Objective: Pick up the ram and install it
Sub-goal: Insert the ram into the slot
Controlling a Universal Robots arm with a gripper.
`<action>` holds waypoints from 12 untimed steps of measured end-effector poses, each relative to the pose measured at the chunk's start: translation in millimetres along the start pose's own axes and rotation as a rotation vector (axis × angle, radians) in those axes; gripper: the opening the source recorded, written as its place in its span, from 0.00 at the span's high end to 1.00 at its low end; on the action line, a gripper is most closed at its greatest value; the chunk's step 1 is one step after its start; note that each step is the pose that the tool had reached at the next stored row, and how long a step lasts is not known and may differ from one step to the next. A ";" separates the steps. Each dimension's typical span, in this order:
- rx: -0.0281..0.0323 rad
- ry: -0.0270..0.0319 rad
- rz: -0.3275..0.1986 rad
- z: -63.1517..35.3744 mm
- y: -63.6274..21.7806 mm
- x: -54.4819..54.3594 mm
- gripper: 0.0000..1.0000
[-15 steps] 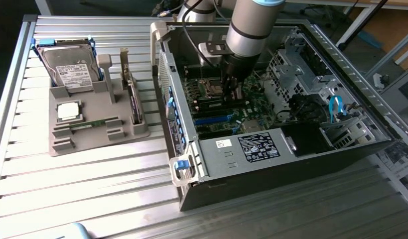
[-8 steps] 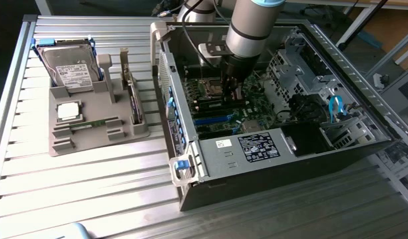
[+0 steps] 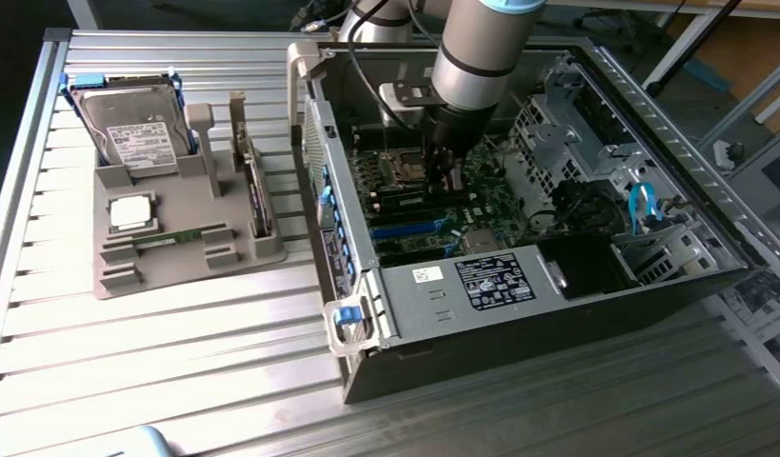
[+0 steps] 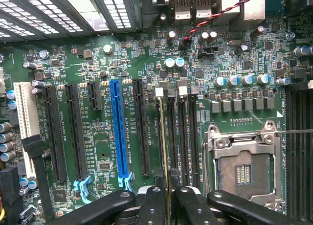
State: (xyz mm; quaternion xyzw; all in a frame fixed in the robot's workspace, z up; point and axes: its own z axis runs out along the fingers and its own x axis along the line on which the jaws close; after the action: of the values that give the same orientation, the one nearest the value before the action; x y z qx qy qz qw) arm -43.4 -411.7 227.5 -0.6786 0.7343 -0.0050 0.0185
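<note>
Edgewise, thin ram [image 4: 163, 151], gold-edged, above motherboard [image 4: 122, 58]

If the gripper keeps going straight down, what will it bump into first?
Probably the motherboard's memory slots: the gripper, shut on the ram, points at them, though how near is unclear.

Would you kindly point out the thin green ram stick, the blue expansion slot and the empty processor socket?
Thin green ram stick [image 4: 165, 151]: wrist view, its upper edge.
Blue expansion slot [image 4: 118, 127]: wrist view, mid-length.
Empty silver processor socket [image 4: 243, 173]: wrist view, contact field.
</note>
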 end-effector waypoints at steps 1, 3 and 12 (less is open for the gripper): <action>0.0000 -0.0002 -0.001 0.0 0.0 -0.1 0.86; 0.0000 -0.0003 -0.001 0.0 0.0 -0.2 0.86; -0.0002 -0.0011 -0.001 3.1 0.2 0.0 0.86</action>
State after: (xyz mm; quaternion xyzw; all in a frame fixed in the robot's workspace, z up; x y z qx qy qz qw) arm -43.5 -411.6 224.4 -0.6788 0.7341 -0.0046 0.0188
